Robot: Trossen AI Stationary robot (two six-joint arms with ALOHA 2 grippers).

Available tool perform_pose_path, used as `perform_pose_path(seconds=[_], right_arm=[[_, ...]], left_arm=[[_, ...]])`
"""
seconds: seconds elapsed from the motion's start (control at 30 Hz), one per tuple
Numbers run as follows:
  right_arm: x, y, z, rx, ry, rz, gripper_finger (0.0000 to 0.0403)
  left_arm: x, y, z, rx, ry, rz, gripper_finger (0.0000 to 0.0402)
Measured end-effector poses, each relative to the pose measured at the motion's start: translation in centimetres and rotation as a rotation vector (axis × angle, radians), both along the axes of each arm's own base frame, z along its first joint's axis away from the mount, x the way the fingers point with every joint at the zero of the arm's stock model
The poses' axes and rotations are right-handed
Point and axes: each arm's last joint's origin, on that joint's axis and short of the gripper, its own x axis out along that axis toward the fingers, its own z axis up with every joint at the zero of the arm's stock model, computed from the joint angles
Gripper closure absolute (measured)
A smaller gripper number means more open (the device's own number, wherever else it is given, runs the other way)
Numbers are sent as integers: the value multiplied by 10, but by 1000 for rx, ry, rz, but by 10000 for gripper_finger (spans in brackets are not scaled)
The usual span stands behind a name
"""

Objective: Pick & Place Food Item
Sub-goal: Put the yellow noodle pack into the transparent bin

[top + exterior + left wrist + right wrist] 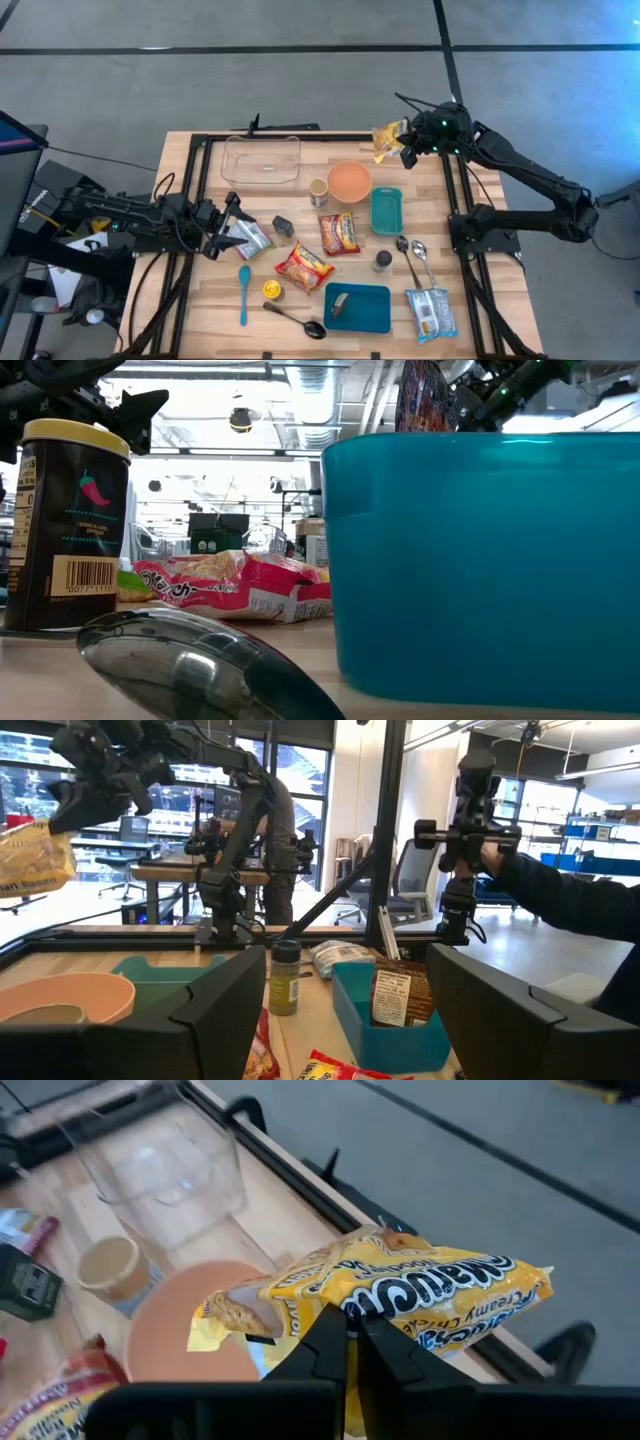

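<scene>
A yellow noodle packet (386, 141) (420, 1292) hangs in the air over the table's far right part, beyond the orange bowl (349, 181). My right gripper (406, 142) (350, 1332) is shut on it. The packet also shows in the left wrist view (32, 862). My left gripper (228, 222) (345, 1010) waits open at the table's left side, above a silver packet (250, 238), with nothing between its fingers. My right gripper pinches the yellow packet between its two fingers at one long edge (352, 1312), about midway along it. The fingers slant downward from the table's right side and lie across the packet. The packet is lifted clear of the table and spreads out to both sides of the fingers.
A clear plastic container (262, 160) stands at the far left. Nearer lie a small teal container (386, 210), a teal tray (358, 307), two red noodle packets (339, 232) (303, 266), a cup (319, 191), jars, spoons (412, 258) and a blue spoon (244, 292).
</scene>
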Motion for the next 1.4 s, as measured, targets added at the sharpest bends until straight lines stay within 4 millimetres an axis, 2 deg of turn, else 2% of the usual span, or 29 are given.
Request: perform_pose_path(seconds=[0.87, 1.4], right_arm=[[49, 0, -3, -102, -106, 139, 402], [52, 0, 3, -151, -160, 148, 403]], left_arm=[[0, 0, 0, 0, 0, 0, 131], [0, 0, 0, 0, 0, 0, 131]])
